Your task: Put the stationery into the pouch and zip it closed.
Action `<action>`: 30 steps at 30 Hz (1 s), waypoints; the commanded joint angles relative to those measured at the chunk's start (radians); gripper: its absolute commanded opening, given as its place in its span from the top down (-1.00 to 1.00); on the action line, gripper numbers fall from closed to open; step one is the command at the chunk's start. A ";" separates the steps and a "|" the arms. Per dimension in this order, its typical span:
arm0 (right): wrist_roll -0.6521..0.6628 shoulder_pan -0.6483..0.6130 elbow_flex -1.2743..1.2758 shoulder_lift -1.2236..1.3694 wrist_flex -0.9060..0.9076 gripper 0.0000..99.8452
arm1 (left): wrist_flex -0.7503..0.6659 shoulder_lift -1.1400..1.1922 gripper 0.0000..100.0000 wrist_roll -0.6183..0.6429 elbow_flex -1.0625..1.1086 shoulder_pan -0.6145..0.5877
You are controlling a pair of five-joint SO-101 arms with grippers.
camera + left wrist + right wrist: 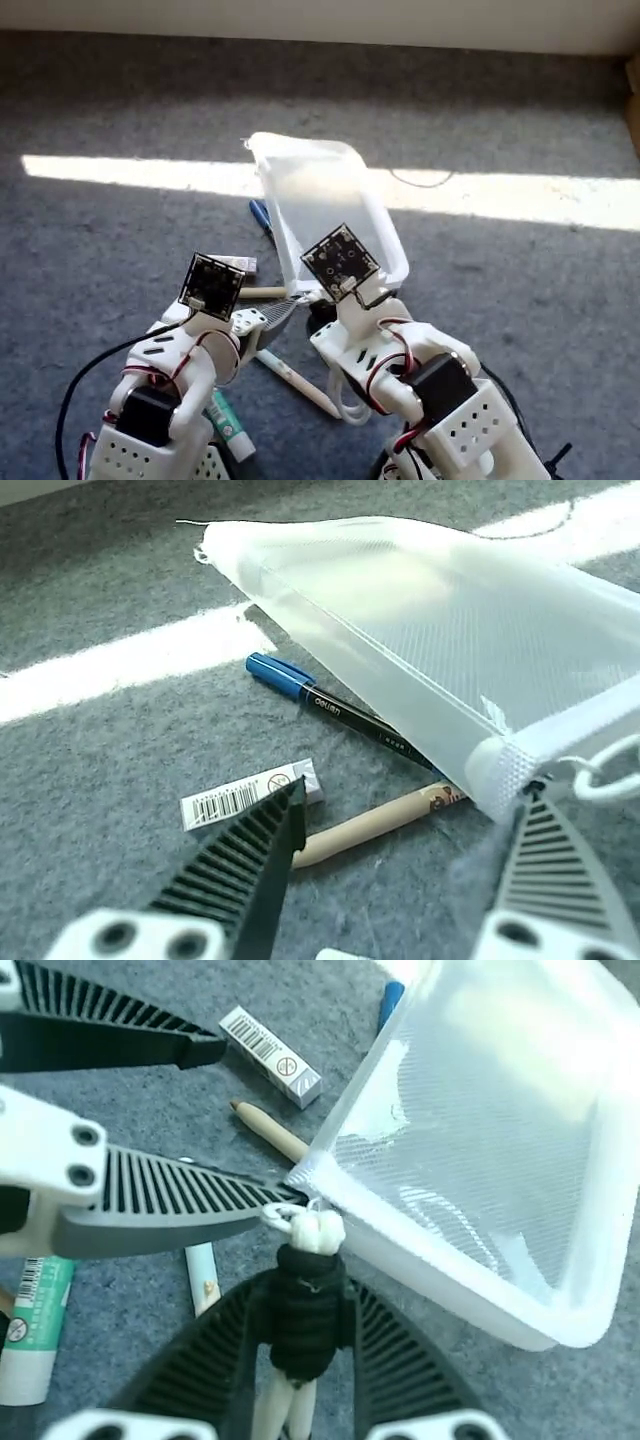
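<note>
Evidently the mesh pouch (325,200) is light and floppy; right jaws pinch its zip pull (305,1310), while left jaws stand spread beside its seamed corner, probably the firmest hold.

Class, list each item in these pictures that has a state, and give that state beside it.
Translucent white mesh pouch: tilted, nothing visible inside.
Black zip-pull cord: clamped in the right hand.
Right hand: shut on the cord.
Left hand: open, at the pouch corner.
Blue-capped black pen: capped, lying on the grey carpet.
Green and white glue stick: lying on the carpet.
</note>
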 commanded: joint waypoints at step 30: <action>0.012 0.088 -0.018 -0.027 0.071 0.99 | -0.083 -0.010 0.99 -0.083 -0.013 0.012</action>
